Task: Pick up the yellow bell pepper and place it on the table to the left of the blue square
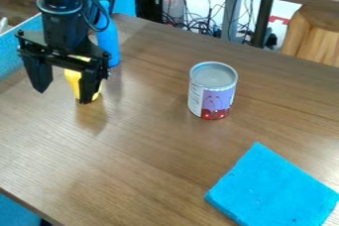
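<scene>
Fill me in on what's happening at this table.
A black robot arm hangs in from the upper left, its gripper low over the wooden table with the fingers spread apart. One finger stands in front of a yellow object; whether they touch, I can't tell. A blue object stands just behind. Away from the gripper, a can stands upright, and a blue cloth-like square lies flat nearer the camera.

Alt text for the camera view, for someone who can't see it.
Open gripper over a wooden table, beside a yellow object, with a blue object behind. A can stands to the right; a blue cloth lies at lower right.
</scene>
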Tool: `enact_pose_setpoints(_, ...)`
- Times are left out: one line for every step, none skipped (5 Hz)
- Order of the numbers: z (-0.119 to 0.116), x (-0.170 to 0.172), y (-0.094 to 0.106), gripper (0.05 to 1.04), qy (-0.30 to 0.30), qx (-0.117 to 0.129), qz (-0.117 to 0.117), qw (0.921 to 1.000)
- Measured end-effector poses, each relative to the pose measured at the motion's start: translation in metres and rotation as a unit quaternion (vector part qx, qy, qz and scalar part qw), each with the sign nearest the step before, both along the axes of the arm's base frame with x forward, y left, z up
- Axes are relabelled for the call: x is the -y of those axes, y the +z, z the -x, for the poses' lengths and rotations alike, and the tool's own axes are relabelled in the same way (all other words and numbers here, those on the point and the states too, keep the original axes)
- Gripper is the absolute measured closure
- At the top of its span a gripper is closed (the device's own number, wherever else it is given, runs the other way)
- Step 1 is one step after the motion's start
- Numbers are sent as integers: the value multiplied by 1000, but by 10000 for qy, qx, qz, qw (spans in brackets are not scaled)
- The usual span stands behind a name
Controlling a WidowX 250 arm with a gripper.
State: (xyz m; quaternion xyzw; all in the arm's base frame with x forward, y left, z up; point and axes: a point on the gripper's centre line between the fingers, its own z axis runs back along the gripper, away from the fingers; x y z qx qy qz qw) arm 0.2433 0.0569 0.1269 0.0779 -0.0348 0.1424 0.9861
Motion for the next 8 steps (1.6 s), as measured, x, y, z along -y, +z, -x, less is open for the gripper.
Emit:
enact_pose_setpoints(2, 1, -7, 83, 13, -140, 34, 9999)
enact_pose_setpoints(-14, 0, -11, 83, 111, -238, 61, 9996)
enact_pose_setpoints(-37, -4, -11, 83, 158, -264, 59, 9995)
enact_pose_setpoints(-59, -7, -8, 83, 145, -215, 68, 9996)
enact_pose_setpoints(-70, -26, -5, 83, 321, -231, 65, 9992)
enact_pose_setpoints(-70, -39, -7, 83, 488, -356, -130, 9981)
enact_pose_setpoints(-65, -48, -4, 83, 670, -492, -429, 9956)
enact_pose_setpoints(-64, -49, -3, 83, 682, -525, -450, 9953)
